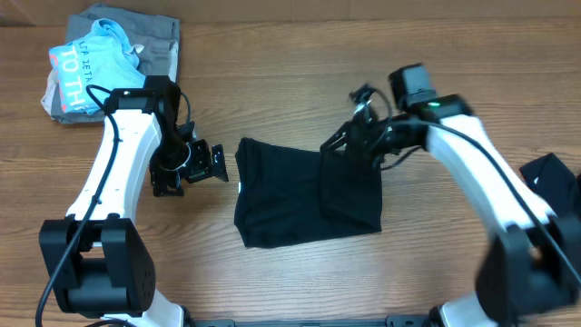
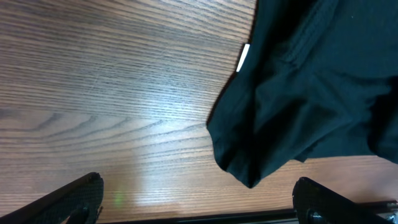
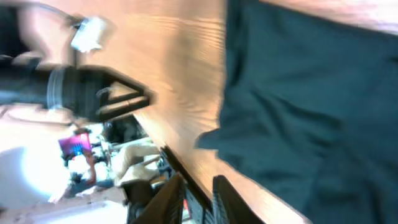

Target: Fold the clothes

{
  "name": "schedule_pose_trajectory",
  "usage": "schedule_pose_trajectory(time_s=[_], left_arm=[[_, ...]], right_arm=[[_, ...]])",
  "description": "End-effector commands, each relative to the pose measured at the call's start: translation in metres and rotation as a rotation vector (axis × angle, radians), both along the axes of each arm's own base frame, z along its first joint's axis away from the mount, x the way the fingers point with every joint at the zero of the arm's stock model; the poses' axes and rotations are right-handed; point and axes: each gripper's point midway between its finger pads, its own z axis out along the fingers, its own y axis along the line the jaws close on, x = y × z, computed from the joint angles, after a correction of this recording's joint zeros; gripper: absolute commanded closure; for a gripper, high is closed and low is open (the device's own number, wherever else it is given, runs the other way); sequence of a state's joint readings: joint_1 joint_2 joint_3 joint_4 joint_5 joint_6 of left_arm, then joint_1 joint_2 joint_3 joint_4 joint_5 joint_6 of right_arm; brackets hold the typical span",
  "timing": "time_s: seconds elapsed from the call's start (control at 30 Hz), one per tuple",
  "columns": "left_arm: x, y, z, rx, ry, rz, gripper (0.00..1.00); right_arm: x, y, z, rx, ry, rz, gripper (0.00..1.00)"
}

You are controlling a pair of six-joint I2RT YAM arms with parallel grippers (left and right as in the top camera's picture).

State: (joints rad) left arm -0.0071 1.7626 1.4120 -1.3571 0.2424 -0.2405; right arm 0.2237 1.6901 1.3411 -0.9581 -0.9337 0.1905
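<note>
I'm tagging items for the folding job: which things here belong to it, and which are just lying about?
Belongs to the job:
- black garment with a white label, centre
- black cloth at the right edge, probably another garment

Lying about:
- light blue lettered shirt
- grey folded garment under it

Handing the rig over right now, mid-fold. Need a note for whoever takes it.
Left gripper: open, empty, just off the left edge of the black T-shirt.
Right gripper: raised well above the middle of the shirt's far edge, fingers close together. The view is blurred, so grip is unclear.
Shirt: mid-table, white neck label at its left edge.
Done: one layer folded over the right half, outline roughly rectangular.
Left: finish and tidy this fold. The second black garment at the right table edge seems unfolded.
</note>
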Motion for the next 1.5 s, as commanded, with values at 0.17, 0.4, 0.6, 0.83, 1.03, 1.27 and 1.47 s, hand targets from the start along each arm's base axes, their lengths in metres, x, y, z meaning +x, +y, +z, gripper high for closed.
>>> schedule_pose_trajectory(time_s=[0.17, 0.4, 0.6, 0.83, 1.03, 1.27, 1.47], left_arm=[[0.0, -0.001, 0.002, 0.006, -0.012, -0.002, 0.0], [0.001, -0.001, 0.002, 0.006, -0.013, -0.002, 0.0], [0.001, -0.001, 0.002, 0.006, -0.015, -0.002, 0.0], [0.0, -0.001, 0.002, 0.006, -0.012, -0.002, 0.0], [0.0, -0.001, 0.002, 0.006, -0.012, -0.003, 0.0], [0.01, -0.014, 0.005, -0.08, -0.073, -0.071, 0.0], [0.019, -0.026, -0.003, -0.158, -0.141, -0.139, 0.0]], right_arm=[[-0.039, 0.001, -0.037, -0.126, 0.021, 0.079, 0.75], [-0.08, 0.014, -0.106, -0.007, 0.165, 0.091, 0.65], [-0.097, 0.011, -0.156, 0.09, 0.335, 0.029, 0.63], [-0.085, -0.006, -0.155, 0.135, 0.435, -0.072, 0.95], [-0.071, -0.023, -0.13, 0.013, 0.353, -0.191, 0.95], [-0.046, -0.025, -0.024, 0.066, -0.064, -0.21, 0.0], [-0.026, -0.056, -0.006, -0.104, -0.262, -0.385, 0.0]])
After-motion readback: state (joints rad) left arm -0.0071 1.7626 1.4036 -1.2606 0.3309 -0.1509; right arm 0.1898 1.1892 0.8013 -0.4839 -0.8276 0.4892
